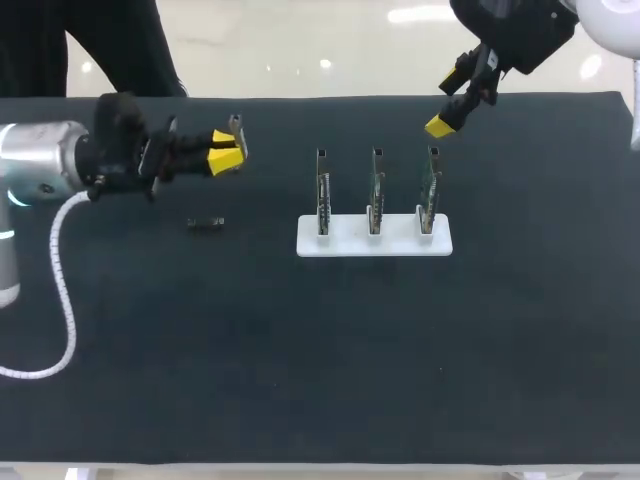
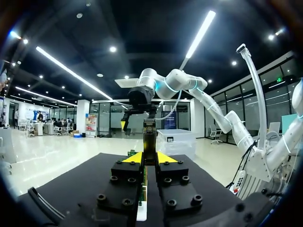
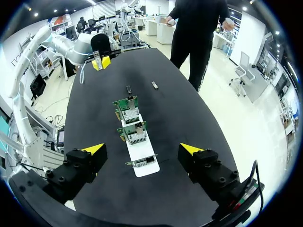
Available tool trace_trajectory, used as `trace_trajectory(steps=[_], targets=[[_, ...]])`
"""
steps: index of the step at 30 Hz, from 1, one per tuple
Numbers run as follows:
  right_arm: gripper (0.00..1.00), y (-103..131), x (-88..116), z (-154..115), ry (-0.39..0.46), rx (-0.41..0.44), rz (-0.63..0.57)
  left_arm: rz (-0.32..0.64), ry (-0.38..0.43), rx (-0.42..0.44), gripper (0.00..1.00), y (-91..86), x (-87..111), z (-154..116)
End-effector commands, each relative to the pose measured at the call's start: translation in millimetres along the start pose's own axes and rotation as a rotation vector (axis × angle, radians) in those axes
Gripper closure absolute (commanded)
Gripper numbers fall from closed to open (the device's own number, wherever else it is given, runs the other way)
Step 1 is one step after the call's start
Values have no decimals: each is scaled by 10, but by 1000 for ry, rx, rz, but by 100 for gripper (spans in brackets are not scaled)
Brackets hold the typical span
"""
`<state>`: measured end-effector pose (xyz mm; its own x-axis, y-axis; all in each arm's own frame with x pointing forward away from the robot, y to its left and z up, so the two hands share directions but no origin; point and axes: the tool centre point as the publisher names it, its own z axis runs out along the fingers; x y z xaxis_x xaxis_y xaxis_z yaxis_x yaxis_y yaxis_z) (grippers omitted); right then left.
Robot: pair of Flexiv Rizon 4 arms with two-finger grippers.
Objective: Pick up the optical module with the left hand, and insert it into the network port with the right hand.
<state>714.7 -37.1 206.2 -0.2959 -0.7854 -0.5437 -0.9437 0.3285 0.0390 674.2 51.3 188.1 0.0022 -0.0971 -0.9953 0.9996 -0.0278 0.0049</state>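
Left claw [image 1: 226,150] was clenched on the optical module [image 2: 149,135], raised over the dark surface [image 1: 300,350], well apart from three upright boards [image 1: 375,190] in a white stand [image 1: 374,244]. Right claw [image 3: 142,149] hung released near that stand.

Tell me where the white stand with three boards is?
In the head view the white stand sits near the middle of the table, right of the small loose module.
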Motion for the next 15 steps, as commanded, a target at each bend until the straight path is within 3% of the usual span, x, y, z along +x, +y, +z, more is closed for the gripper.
trace_trajectory(steps=[1, 15], targets=[[0, 9, -3, 1, 1, 4, 2, 4, 0, -11, 100, 73, -7, 51], [0, 9, -3, 1, 1, 4, 2, 18, -6, 2, 100, 241, 2, 201]])
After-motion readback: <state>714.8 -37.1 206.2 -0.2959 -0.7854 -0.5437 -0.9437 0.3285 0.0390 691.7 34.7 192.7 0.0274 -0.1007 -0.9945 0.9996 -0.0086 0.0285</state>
